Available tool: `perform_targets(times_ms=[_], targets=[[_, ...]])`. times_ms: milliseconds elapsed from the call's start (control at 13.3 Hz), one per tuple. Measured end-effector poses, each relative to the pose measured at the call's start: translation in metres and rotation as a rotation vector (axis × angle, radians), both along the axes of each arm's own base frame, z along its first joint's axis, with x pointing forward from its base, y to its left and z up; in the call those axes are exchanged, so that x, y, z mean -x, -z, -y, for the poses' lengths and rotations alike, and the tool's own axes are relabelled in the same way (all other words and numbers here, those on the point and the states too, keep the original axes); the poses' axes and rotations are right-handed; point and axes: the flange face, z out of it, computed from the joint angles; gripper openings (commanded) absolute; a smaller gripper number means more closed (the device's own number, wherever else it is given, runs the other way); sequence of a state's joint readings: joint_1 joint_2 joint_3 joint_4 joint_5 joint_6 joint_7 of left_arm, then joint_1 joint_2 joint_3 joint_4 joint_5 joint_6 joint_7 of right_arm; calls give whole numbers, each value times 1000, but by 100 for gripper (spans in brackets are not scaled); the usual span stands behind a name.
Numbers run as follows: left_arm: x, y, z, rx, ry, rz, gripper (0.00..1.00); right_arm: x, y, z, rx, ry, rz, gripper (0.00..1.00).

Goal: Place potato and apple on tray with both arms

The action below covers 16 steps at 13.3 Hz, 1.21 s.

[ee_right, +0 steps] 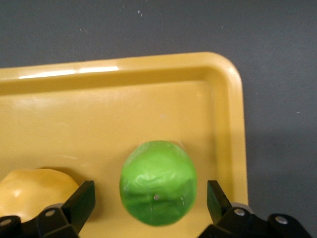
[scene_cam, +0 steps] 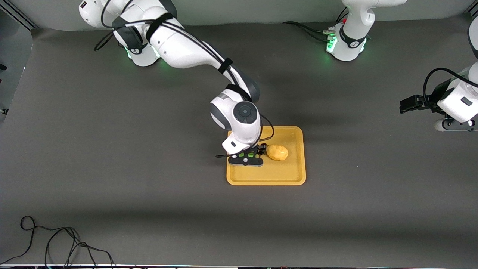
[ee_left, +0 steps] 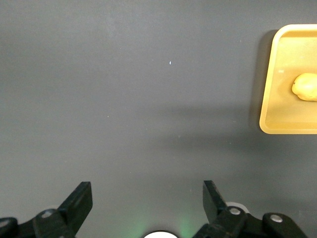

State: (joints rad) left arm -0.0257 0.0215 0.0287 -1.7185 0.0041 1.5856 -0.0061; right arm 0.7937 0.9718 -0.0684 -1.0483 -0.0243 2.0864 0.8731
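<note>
Dark grey desk (scene_cam: 112, 168), one tray (scene_cam: 291, 175), two arms.
Apple (ee_right: 158, 182) and potato (scene_cam: 278, 152) lie side by side on the tray (potato toward the left arm's end). Right hand (ee_right: 148, 203) low over the apple, fingers (ee_right: 81, 201) spread wide, gripping nothing. Left hand (ee_left: 147, 203) waits over bare desk at its own end, fingers apart and empty.

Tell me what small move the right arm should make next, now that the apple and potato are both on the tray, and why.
Probably lift the right gripper straight up. Its fingers stand open on either side of the apple, which sits on the tray beside the potato, so a sideways pull might knock either. The left gripper waits open over bare table.
</note>
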Motion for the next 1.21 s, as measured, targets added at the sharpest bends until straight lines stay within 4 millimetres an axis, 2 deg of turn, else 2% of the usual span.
perform_targets(times_ms=[151,226,377,452,603,829,980,1206], targets=[[0,0,0,0,0,0,99,-3,-47,7,6,14,-1,100],[0,0,0,0,0,0,99,-6,-77,16,6,28,0,100],[0,0,0,0,-1,0,99,-16,-137,44,9,47,-4,100],[0,0,0,0,-1,0,99,-21,-167,65,18,42,-13,100],[0,0,0,0,-1,0,99,-31,-226,117,35,17,-37,100],[0,0,-1,0,-1,1,98,-33,-290,201,33,-26,-46,100],[0,0,0,1,0,1,98,-21,-318,257,30,-49,-54,100],[0,0,14,-1,-11,1,98,-9,-341,351,23,-79,-69,100]])
